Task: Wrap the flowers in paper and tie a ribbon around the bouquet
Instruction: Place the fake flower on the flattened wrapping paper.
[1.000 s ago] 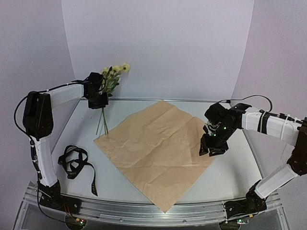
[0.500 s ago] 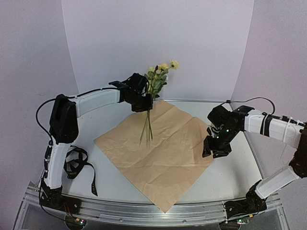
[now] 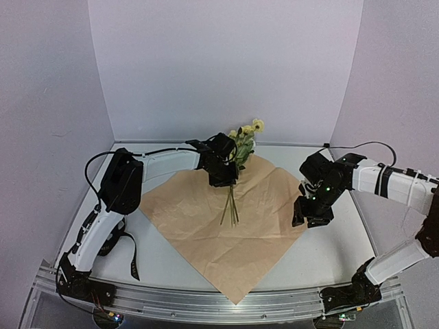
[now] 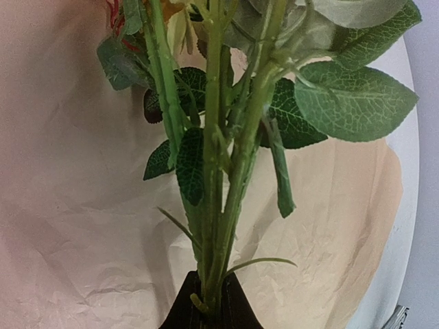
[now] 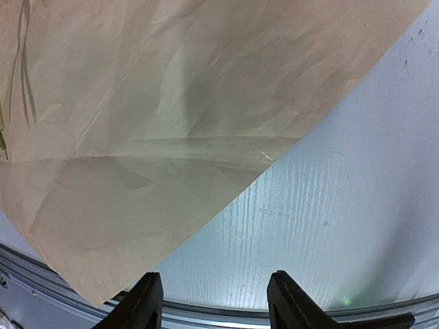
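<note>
The paper (image 3: 206, 219) lies flat on the table, tan face up, set like a diamond. Above its middle my left gripper (image 3: 224, 175) is shut on the flowers (image 3: 247, 131); the yellow blooms point up and back, and the thin stems (image 3: 230, 209) hang down onto the sheet. In the left wrist view the stems (image 4: 218, 205) rise from between the shut fingers (image 4: 236, 317), with paper (image 4: 75, 205) behind them. My right gripper (image 3: 308, 216) is open with nothing in it, just off the paper's right corner; its fingertips (image 5: 145, 301) frame bare table beside the paper edge (image 5: 137, 110). The black ribbon (image 3: 131, 259) lies at the near left, partly hidden by the left arm.
A metal rail (image 3: 206, 301) runs along the table's near edge. White walls close off the back and both sides. Bare table (image 5: 329, 205) shows right of the paper.
My left arm swung the flowers from the back left corner to over the paper's middle and lowered them. The right gripper shifted slightly right and its jaws stayed about as wide open.
</note>
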`<state>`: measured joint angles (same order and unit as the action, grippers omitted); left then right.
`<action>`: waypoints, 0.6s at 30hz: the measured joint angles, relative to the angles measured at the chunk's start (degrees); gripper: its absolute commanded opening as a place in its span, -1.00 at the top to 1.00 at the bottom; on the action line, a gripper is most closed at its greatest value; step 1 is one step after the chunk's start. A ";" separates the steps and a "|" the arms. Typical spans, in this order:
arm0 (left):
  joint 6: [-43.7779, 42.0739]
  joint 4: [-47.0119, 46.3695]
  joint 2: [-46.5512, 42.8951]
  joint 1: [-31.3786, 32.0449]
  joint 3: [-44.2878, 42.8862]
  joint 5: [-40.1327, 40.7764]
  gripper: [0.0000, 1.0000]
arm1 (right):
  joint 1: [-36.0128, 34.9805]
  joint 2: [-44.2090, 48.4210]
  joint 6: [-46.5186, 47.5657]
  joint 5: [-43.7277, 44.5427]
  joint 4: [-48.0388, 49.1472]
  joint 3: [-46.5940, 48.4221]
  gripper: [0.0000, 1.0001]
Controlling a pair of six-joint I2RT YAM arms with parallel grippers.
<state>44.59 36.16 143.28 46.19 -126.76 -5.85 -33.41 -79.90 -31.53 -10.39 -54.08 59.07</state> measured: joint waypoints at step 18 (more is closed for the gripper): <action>-1.18 -2.22 1.04 0.58 0.24 3.15 0.16 | 0.26 -1.33 0.00 -0.17 0.00 0.00 -0.09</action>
<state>43.41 33.95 144.33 46.78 -126.52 -2.70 -33.15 -81.23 -31.53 -10.57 -54.08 59.07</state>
